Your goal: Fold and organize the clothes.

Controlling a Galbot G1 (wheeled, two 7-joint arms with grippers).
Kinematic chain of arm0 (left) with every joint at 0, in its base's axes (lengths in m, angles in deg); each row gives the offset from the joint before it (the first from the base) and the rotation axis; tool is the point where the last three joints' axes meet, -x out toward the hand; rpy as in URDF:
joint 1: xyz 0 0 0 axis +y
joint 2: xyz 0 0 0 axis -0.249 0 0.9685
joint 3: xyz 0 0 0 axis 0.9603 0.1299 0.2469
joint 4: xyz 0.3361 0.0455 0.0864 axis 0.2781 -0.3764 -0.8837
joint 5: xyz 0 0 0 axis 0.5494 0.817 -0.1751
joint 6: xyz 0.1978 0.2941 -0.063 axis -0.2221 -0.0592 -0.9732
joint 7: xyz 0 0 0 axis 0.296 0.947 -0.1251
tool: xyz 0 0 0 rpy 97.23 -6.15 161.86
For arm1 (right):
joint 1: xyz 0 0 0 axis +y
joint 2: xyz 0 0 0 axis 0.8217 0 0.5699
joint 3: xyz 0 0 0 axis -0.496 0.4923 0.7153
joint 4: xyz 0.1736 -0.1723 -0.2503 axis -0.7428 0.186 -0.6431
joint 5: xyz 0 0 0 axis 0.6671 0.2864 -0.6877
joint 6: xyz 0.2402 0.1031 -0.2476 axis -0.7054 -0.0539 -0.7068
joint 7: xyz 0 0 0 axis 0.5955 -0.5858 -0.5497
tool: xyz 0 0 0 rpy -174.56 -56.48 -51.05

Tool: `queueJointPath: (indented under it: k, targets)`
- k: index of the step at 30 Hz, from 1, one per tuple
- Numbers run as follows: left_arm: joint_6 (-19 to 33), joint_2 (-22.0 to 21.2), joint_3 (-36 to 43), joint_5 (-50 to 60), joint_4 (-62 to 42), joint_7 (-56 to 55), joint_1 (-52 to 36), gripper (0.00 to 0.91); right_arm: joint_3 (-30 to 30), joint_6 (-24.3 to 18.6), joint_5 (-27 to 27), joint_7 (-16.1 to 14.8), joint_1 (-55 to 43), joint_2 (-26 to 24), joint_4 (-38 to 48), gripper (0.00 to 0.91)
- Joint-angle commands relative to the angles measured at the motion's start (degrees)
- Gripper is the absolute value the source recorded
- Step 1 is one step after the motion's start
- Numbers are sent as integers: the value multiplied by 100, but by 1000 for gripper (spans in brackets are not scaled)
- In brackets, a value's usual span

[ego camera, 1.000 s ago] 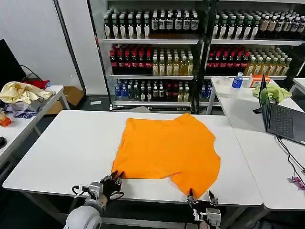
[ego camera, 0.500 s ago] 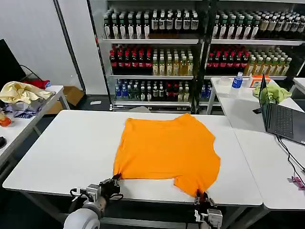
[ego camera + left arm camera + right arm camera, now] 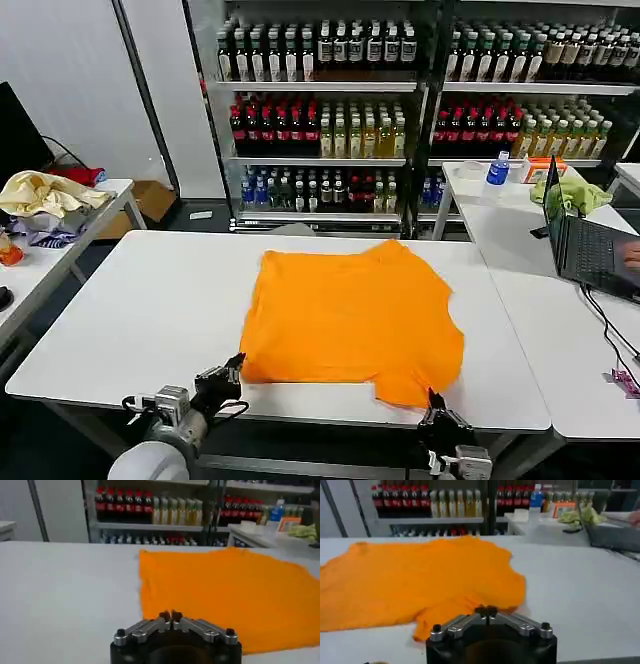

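Shirt [image 3: 352, 318]: lay flat, unfolded, beyond both jaws.
Left gripper [image 3: 170, 615]: jaws pressed together, empty.
Right gripper [image 3: 486, 611]: likewise.
Folding: not begun.

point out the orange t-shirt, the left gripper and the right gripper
orange T-shirt [image 3: 350, 315], head view, middle of the fabric
left gripper [image 3: 170, 615], left wrist view, between its closed fingertips
right gripper [image 3: 488, 612], right wrist view, between its closed fingertips

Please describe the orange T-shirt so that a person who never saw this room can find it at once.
Look at the large white table in front of the shelves of bottled drinks. The orange T-shirt lies spread flat on its middle, reaching the near edge. It is bright orange, unlike the pale yellow cloth heap on the left side table and the small lime-green cloth beside the laptop.
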Motion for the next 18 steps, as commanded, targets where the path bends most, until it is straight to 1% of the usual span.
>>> queueJointPath:
  k: [1,3,7,8,9,10,11,14,18]
  targets:
    - [39,71,-370,-280,518,5,283,30,-458,-166,-20,-107,561,-84,-958,0]
    - [68,121,-438,-303,599,25,368,30,-504,-166,-24,-115,535,-97,-906,0]
    - [110,148,-456,-264,586,41,511,30,-506,-98,-82,-93,398,-92,-523,0]
    - [113,134,-422,-236,570,42,551,141,-476,-11,-142,-61,362,-78,-426,0]
    - [115,118,-382,-170,554,48,584,806,-470,7,-174,-54,342,-62,-366,0]
    - [115,93,-307,-18,500,77,627,907,-414,100,-239,-35,325,-35,-329,584]
    - [102,51,-230,106,443,84,668,907,-397,107,-266,-41,320,-27,-253,907]
    - [97,-48,-87,294,256,73,673,907,-304,111,-526,-24,335,18,-106,907]
    - [83,-112,115,421,257,42,707,907,-280,103,-601,-17,345,26,-55,907]
